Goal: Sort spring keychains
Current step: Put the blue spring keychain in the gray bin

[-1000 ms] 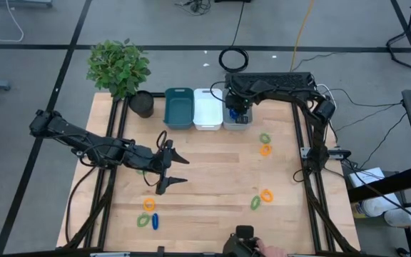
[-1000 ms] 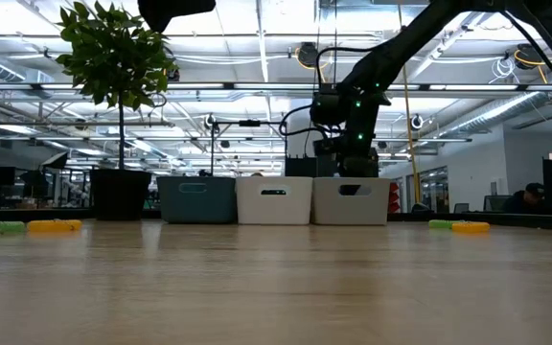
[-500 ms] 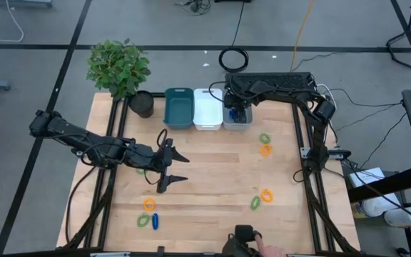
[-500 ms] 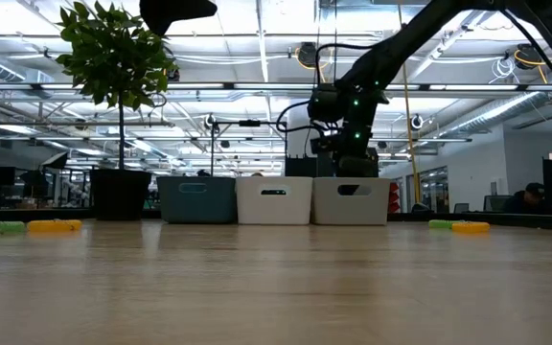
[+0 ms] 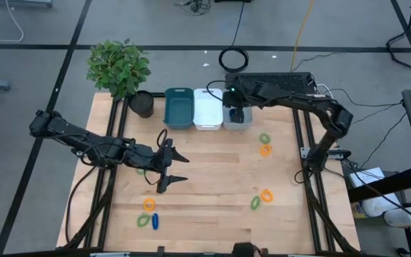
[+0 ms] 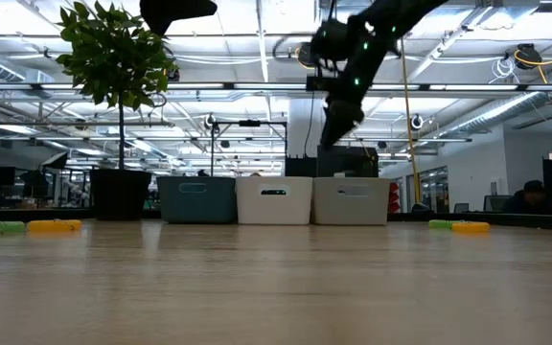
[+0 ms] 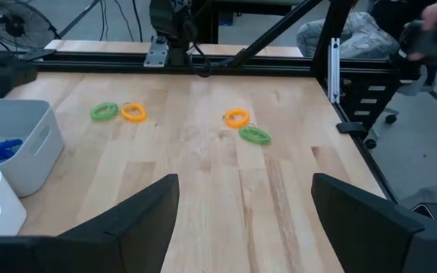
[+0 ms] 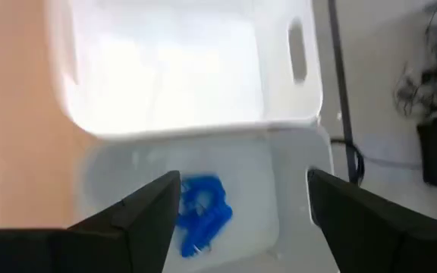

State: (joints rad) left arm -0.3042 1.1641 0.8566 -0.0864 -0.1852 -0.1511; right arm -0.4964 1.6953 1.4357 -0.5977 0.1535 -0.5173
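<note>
Small coiled spring keychains lie flat on the wooden table: a green [image 5: 264, 138] and an orange [image 5: 265, 150] one at right, another orange [image 5: 266, 194] and green [image 5: 255, 203] pair nearer, and orange [image 5: 148, 204], green [image 5: 143, 220] and blue [image 5: 155, 221] ones near left. Blue keychains [image 8: 203, 208] lie in the light grey bin [image 5: 236, 123]. My right gripper [image 8: 241, 220] hangs open above that bin, holding nothing. My left gripper [image 5: 183, 170] stands open over the table's middle left, also holding nothing.
A teal bin [image 5: 179, 107] and a white bin [image 5: 207, 108] stand beside the grey one at the far edge. A potted plant [image 5: 120, 68] stands at the far left corner. A black cable coil [image 5: 233, 59] lies on the floor beyond the table.
My right gripper has risen from down in the grey bin to well above its rim. A person's hand at the near edge has drawn back.
</note>
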